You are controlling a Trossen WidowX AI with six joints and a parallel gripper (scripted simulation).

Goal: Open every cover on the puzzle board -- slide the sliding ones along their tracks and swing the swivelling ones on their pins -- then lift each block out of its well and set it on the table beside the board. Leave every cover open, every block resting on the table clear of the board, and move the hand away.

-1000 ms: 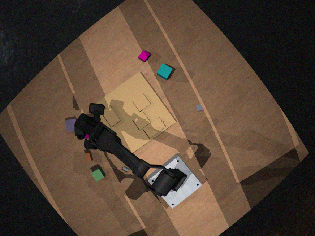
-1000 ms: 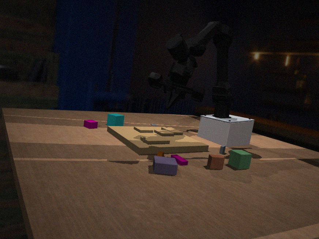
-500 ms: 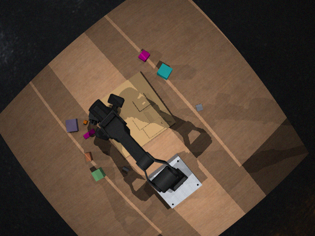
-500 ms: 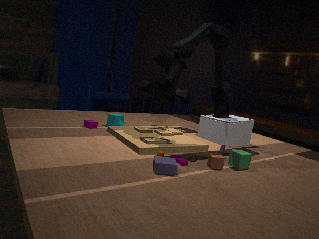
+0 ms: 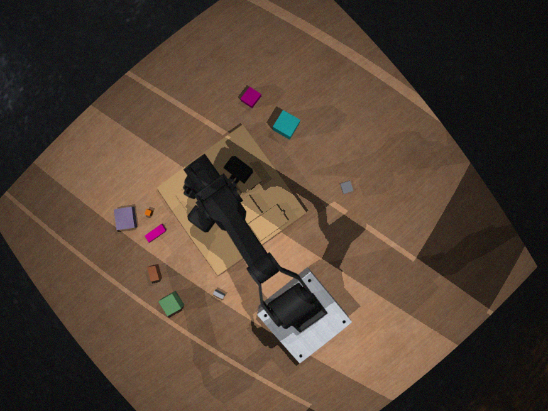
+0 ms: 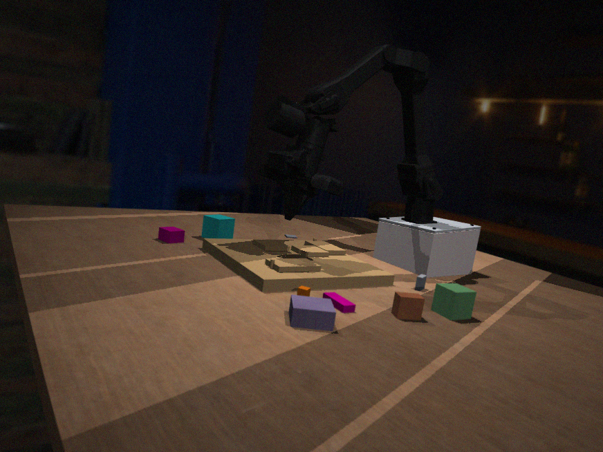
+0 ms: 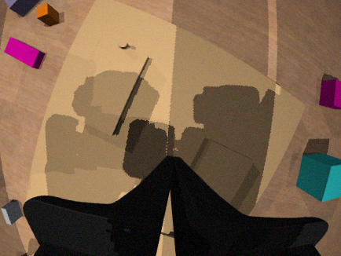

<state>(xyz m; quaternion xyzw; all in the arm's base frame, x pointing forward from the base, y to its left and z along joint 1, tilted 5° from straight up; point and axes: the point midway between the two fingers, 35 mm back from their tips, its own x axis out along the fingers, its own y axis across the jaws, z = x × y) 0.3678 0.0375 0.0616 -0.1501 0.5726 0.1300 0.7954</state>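
The tan puzzle board (image 5: 219, 263) (image 6: 330, 281) (image 7: 130, 20) lies flat, partly hidden by my arm and its shadows. A raised cover (image 6: 297, 266) (image 7: 106, 92) with a small knob lies on its near side in the exterior view. Another cover (image 5: 271, 218) (image 6: 311, 249) lies toward the base, and a shaded one (image 6: 270, 245) (image 7: 228, 162) at the far side. No open well or block in one can be made out. My gripper (image 6: 289, 216) (image 7: 172, 162) is shut and empty, above the board; the arm hides its tips in the top view.
Beside the board lie purple (image 5: 124, 218), orange (image 5: 148, 212), magenta (image 5: 155, 232), brown (image 5: 153, 273), green (image 5: 170, 303) and small grey (image 5: 219, 293) blocks. Across it lie a magenta cube (image 5: 251, 97), a teal block (image 5: 286, 124) and a flat grey piece (image 5: 346, 186).
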